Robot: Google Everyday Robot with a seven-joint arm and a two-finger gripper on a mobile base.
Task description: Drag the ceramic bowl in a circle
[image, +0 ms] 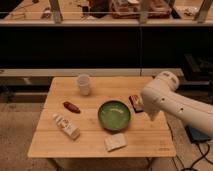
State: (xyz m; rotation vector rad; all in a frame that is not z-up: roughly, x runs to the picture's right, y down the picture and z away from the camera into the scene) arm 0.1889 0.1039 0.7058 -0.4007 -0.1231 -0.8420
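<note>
Print on the white bottle [66, 126] and on the dark snack bar [134, 101] is too small to read.

The ceramic bowl [114, 115], green and glossy, sits upright on the wooden table [150, 142], a little right of centre and nearer the front edge than the back. It is well in from every edge. There is bare wood all round it, and nothing touches it. The widest free patch is behind it, toward the translucent white cup [83, 84] at the back left. To its left a small red-brown oblong thing [71, 107] lies flat. The white bottle lies tilted near the front left. A pale flat square pad [115, 142] lies just in front of the bowl, close to the front edge. The snack bar lies just right of the bowl and behind it, partly covered by the arm.

The white arm [172, 102] reaches in from the right, with its elbow raised over the table's right edge and its forearm angling down to the left. The gripper [150, 115] hangs at the low end, just right of the bowl and near the snack bar, not touching the bowl. Cannot tell how far open it is, and no object shows in it.

A dark blue item [198, 134] lies on the floor right of the table.
</note>
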